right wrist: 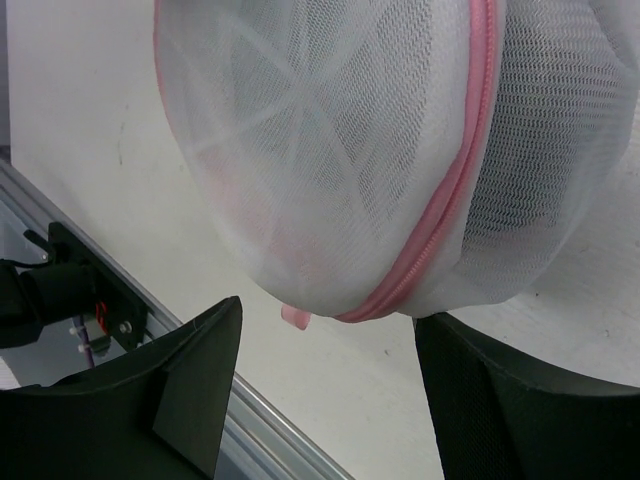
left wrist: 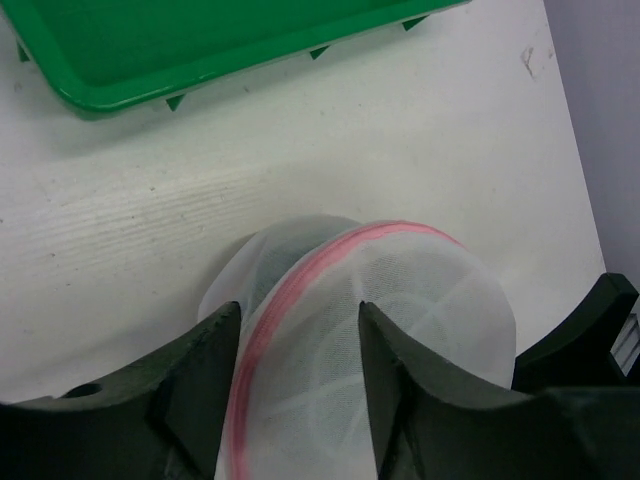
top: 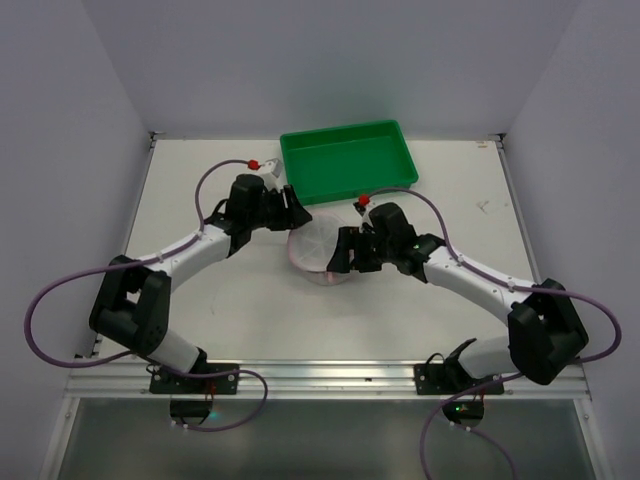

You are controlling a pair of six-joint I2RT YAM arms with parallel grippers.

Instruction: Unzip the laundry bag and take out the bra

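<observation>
The laundry bag (top: 314, 247), white mesh with a pink zipper edge, stands tilted on its edge mid-table between both grippers. My left gripper (top: 297, 214) is opening at its upper rim; in the left wrist view its jaws (left wrist: 298, 325) straddle the mesh and the pink zipper (left wrist: 300, 275). My right gripper (top: 341, 256) is open at the bag's near side. In the right wrist view (right wrist: 330, 312) the bag (right wrist: 330, 150) bulges just above the fingers, and a small pink tab (right wrist: 295, 317) hangs between them, untouched. The bra is hidden inside the mesh.
A green rectangular tray (top: 348, 160) lies behind the bag near the back wall; it also shows in the left wrist view (left wrist: 200, 88). The metal rail (right wrist: 250, 425) at the table's near edge is well clear of the right gripper.
</observation>
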